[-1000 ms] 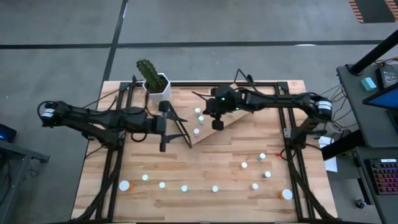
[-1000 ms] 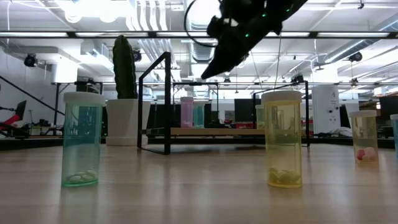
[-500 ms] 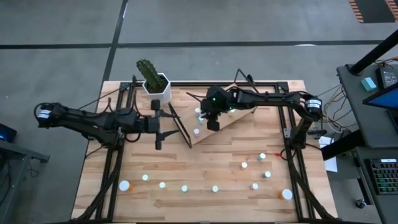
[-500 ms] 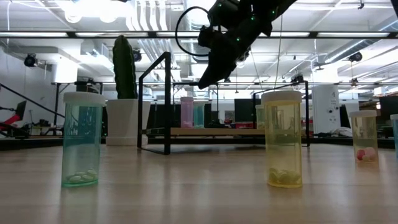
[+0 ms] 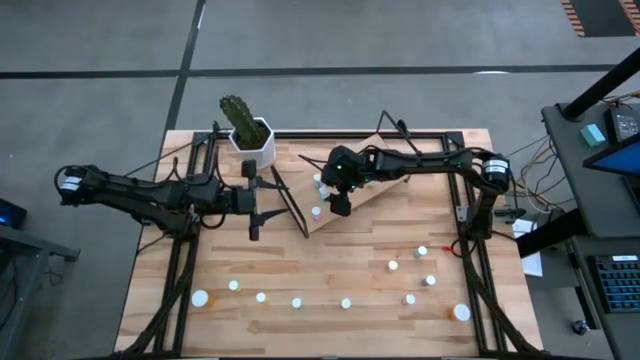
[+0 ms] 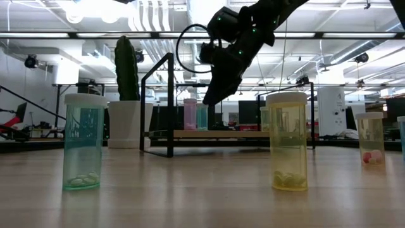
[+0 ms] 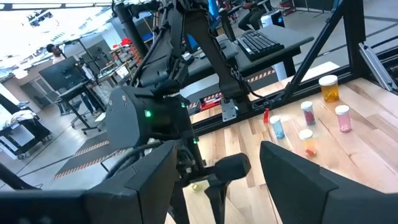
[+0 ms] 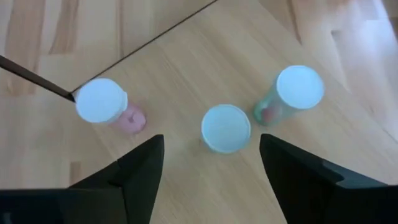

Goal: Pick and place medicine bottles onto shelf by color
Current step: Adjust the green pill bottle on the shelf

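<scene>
the right gripper hangs over the left end of the shelf, its fingers spread wide apart with nothing between them. in the right wrist view three bottles stand on the light wood just below it: a pale blue-capped bottle sits in line with the gap between the fingers, a pink bottle with a white cap stands to one side beside a thin black wire, and a green bottle with a white cap stands to the other side. none of them touches a finger. from above, these bottles show as small pale dots next to the gripper at the shelf's left end.

the left gripper hovers above the table to the left of the shelf, near its black wire frame, fingers parted and empty.

in the low view the shelf stands well back with a pink and a teal bottle on it, the right arm's gripper above them. a green bottle and a yellow bottle stand close in front on the table. more bottles dot the table's near half, well apart from both grippers. a cactus pot stands at the far left corner.
</scene>
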`<move>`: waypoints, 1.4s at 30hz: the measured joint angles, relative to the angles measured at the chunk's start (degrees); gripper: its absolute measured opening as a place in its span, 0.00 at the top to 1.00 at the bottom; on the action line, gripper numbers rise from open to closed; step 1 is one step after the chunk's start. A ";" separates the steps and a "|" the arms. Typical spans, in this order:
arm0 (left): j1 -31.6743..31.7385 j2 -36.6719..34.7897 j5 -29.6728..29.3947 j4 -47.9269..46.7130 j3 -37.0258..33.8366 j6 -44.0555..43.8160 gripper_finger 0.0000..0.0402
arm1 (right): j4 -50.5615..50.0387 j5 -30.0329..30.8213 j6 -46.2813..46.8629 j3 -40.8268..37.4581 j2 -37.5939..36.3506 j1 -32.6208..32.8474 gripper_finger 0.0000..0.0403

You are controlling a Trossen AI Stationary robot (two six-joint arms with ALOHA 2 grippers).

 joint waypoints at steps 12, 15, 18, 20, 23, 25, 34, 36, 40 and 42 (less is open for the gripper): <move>0.00 0.00 0.00 0.19 -0.02 0.00 0.47 | 3.07 2.76 1.10 -0.09 1.76 0.16 0.49; 0.00 0.00 0.00 0.16 -0.02 -0.02 0.47 | 3.23 2.76 1.48 -0.09 1.88 0.16 0.53; 0.00 0.00 0.00 0.15 -0.02 -0.02 0.47 | 3.26 2.76 1.72 -0.10 2.03 0.16 0.57; 0.00 0.00 0.00 0.15 -0.04 -0.02 0.47 | 3.31 2.76 1.97 -0.11 2.02 0.15 0.59; 0.00 0.00 0.00 0.15 -0.02 -0.03 0.47 | 3.30 2.76 2.07 -0.11 1.90 0.16 0.63; 0.00 0.00 0.00 0.12 -0.03 -0.04 0.47 | 3.28 2.76 2.02 -0.11 1.90 0.16 0.65; 0.00 0.00 0.00 0.00 -0.04 -0.04 0.47 | 2.63 2.70 1.63 -0.13 1.77 0.16 0.70; 0.00 0.00 0.00 0.00 -0.04 -0.04 0.47 | 1.31 2.69 1.33 -0.13 1.39 0.16 0.70; 0.00 0.00 0.00 0.00 -0.04 -0.05 0.47 | -0.44 2.69 1.13 -0.13 0.77 0.16 0.68; 0.00 0.00 -0.01 -0.01 -0.04 -0.07 0.47 | -0.70 2.67 1.07 -0.13 0.65 0.16 0.69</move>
